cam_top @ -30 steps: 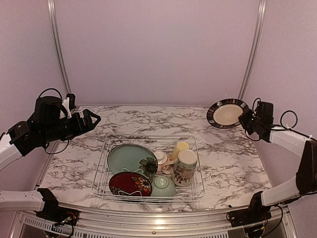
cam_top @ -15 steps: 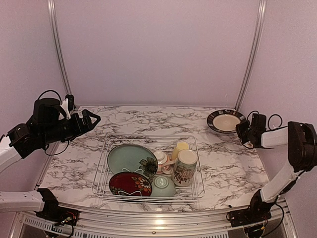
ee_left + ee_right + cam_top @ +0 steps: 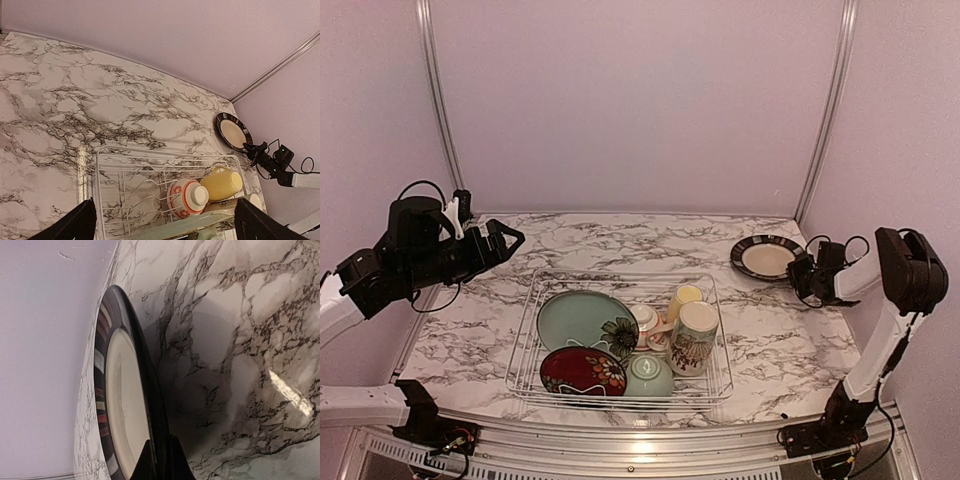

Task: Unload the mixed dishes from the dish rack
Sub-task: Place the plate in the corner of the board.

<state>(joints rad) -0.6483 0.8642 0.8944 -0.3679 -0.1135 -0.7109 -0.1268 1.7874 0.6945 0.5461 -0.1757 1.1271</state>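
The silver wire dish rack (image 3: pixel 610 273) sits mid-table. It holds a pale teal plate (image 3: pixel 582 320), a dark red floral plate (image 3: pixel 578 370), a pale green bowl (image 3: pixel 649 376), a tall cream patterned mug (image 3: pixel 694 338), a yellow cup (image 3: pixel 684 298) and a white-and-red bowl (image 3: pixel 645 320). My right gripper (image 3: pixel 802 270) is shut on the near rim of a black-rimmed cream plate (image 3: pixel 767 258), low over the back right of the table; the right wrist view shows the fingers (image 3: pixel 160 460) pinching the rim (image 3: pixel 122 395). My left gripper (image 3: pixel 510 240) is open and empty, raised left of the rack.
The left wrist view looks down on the rack's far end (image 3: pixel 150 150) with the white-and-red bowl (image 3: pixel 187 197) and yellow cup (image 3: pixel 222 184) lying in it. Bare marble (image 3: pixel 620 240) lies behind the rack. Walls close in at the back and both sides.
My right arm has brought the black-rimmed plate down from mid-air to just over the table at the back right, tilting it flatter. The left arm has barely moved.
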